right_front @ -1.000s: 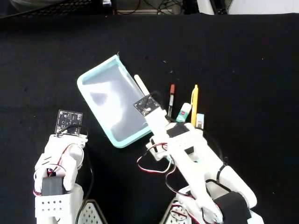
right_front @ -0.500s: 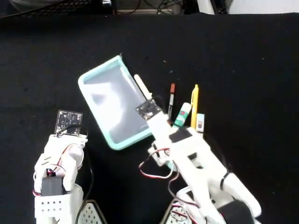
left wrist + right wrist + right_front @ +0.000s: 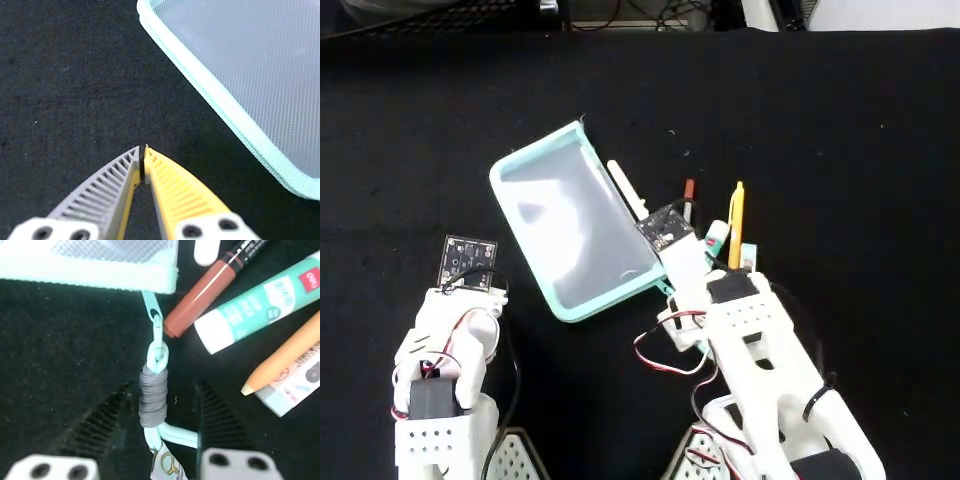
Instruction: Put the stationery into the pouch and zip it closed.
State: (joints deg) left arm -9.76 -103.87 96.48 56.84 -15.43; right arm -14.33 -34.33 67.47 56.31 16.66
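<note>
Right wrist view | right tool spread — straddling zipper pull

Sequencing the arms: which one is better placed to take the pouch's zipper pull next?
Right. The right arm's fingers are open, flanking the mint zipper pull with a grey wrapped band at a corner of the mint-edged mesh pouch. The left arm's fingers are shut over black table beside the pouch's edge.
</note>
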